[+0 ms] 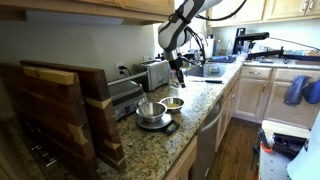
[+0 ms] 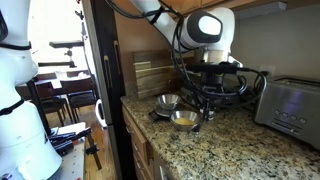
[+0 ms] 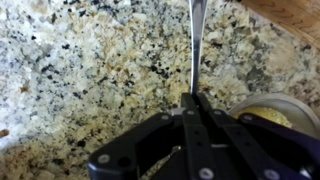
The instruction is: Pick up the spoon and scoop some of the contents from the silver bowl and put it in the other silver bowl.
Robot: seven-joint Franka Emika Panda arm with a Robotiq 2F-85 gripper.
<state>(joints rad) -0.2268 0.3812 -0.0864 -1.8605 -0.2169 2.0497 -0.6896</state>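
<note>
Presently holding spoon clamped in closed jaws over tabletop; pickup done. Next, lower into filled bowl and scoop.

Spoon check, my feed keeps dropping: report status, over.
Gripper shut, fingers pinching thin silver spoon by its handle. Round silver bowl with yellow contents close beside. Nothing seen in the way.

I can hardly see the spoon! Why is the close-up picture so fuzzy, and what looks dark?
Close-up enlarged from an exterior view: the spoon and speckled counter are soft and blurry, the gripper just a dark shape. In an exterior view, the wooden boards up front sit in shadow.
</note>
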